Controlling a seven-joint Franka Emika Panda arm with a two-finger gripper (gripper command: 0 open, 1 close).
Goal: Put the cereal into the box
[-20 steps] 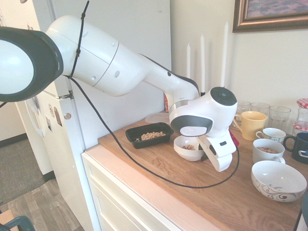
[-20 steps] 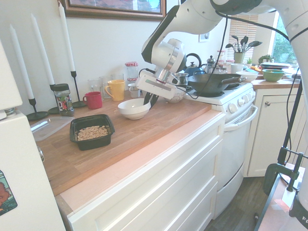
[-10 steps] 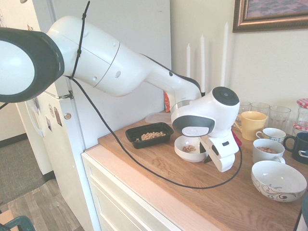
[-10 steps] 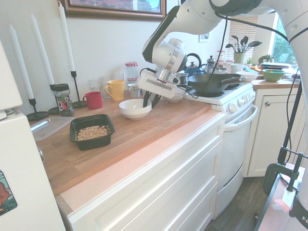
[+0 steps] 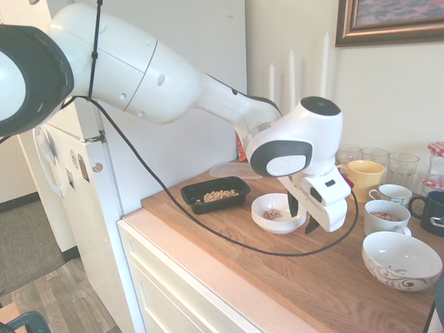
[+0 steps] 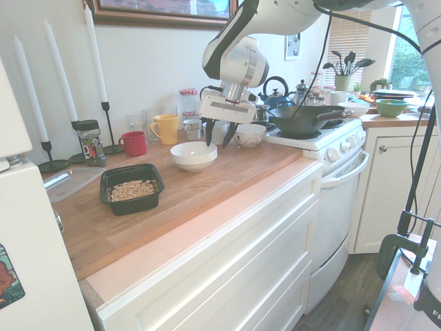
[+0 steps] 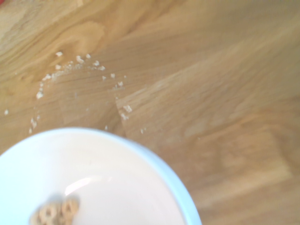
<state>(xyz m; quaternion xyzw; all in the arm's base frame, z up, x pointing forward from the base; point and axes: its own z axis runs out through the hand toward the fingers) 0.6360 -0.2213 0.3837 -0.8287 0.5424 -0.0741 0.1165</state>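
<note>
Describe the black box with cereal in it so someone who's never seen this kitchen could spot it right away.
Find the long wooden countertop between the white fridge and the stove. Near the fridge end sits the box, a shallow black tray beside a white bowl. It is the only dark rectangular dish there, its floor covered with tan cereal.

Bright daylight fills both exterior views, which look washed out and hazy. In the second exterior view the window at far right shows green foliage. Straight edges bow toward the frame borders. The wrist view is soft: the white bowl and desk grain are blurred.
</note>
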